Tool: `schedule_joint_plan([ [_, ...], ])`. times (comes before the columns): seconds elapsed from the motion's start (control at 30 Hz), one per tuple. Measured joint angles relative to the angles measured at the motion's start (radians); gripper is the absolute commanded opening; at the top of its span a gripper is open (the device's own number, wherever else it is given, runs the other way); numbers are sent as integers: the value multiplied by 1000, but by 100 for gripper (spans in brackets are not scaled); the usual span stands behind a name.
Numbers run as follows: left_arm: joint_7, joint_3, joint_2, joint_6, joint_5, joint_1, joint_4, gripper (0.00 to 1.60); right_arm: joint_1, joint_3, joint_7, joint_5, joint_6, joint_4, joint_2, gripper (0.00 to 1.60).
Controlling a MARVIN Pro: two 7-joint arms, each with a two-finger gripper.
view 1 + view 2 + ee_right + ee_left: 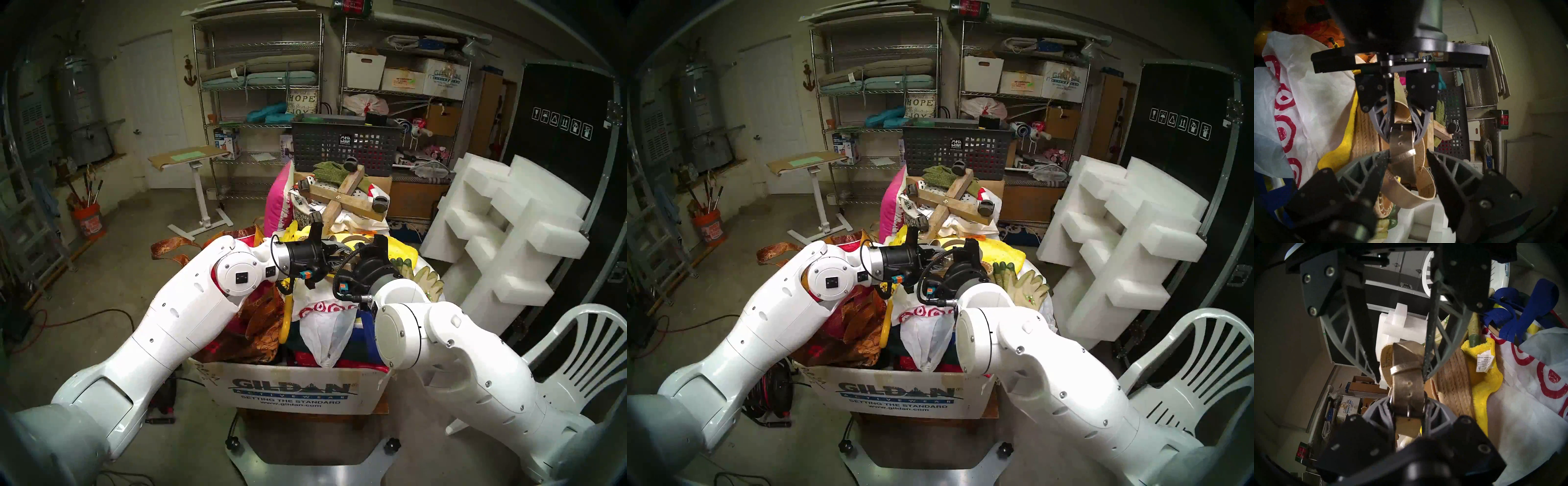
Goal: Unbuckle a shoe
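Observation:
The tan wedge sandal lies on its side on the pile, its jute rope sole point(1452, 378) against a yellow cloth; the sole also shows in the right wrist view point(1364, 132). Its metallic tan ankle strap point(1407, 387) is held up in the air. My left gripper point(1408, 405) is shut on the strap at the small dark buckle point(1409, 412). My right gripper point(1407, 152) is open, its fingers on either side of the strap's free end by the keeper loop point(1407, 153); one fingertip point(1387, 155) touches the strap. In the head views both wrists hide the sandal.
The pile fills a Gildan cardboard box point(291, 390). There is a white red-ringed bag point(1525, 395), yellow cloth point(1481, 378) and green-tipped gloves point(1024, 281). Behind are a wooden caster cross point(346, 197) and a dark mesh basket point(346, 146). Foam blocks point(509, 230) and a white chair point(583, 356) stand at the right.

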Motion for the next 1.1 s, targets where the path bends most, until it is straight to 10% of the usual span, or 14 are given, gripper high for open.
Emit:
schedule_joint_plan([
  [0.37, -3, -1, 2, -2, -5, 0, -2, 0, 1, -8, -1, -17, 5, -1, -1, 142],
  [0.6, -5, 0, 0, -2, -6, 0, 1, 0, 1, -15, -1, -29, 5, -6, -1, 102],
  [1.1, -8, 0, -5, -2, -7, -5, 6, 0, -2, -21, 1, -38, -2, -9, 2, 95],
])
